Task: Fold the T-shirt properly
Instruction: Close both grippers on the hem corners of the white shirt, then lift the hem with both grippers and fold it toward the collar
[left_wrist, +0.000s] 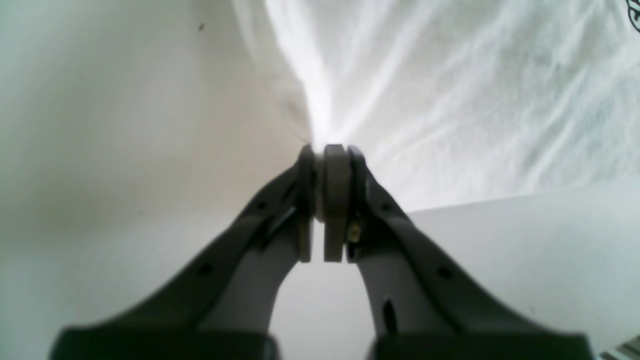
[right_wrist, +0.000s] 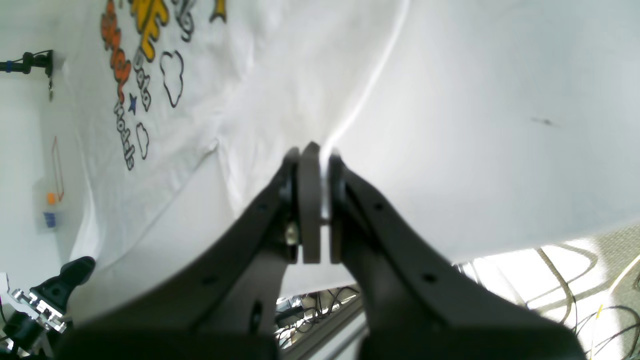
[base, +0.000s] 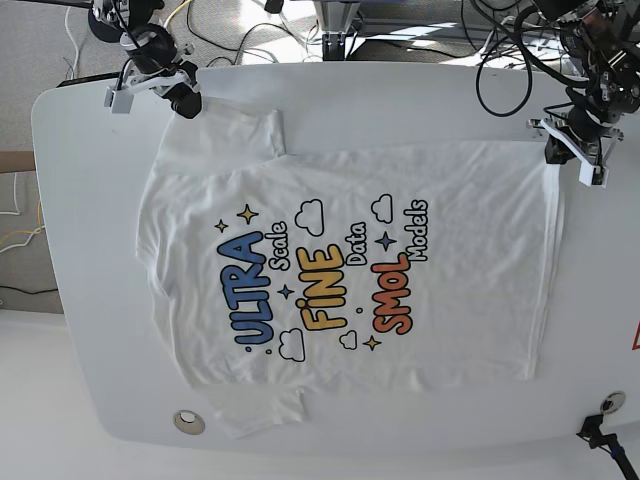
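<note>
T-shirt (base: 340, 265) pinched by left hand (left_wrist: 325, 150), right hand (right_wrist: 315, 150).

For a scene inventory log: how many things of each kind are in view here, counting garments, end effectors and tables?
White short-sleeved T-shirt with colourful cartoon print: 1
Dark end effectors, both clamped on the shirt: 2 (left end effector, right end effector)
White rounded table: 1
Total: 4
</note>
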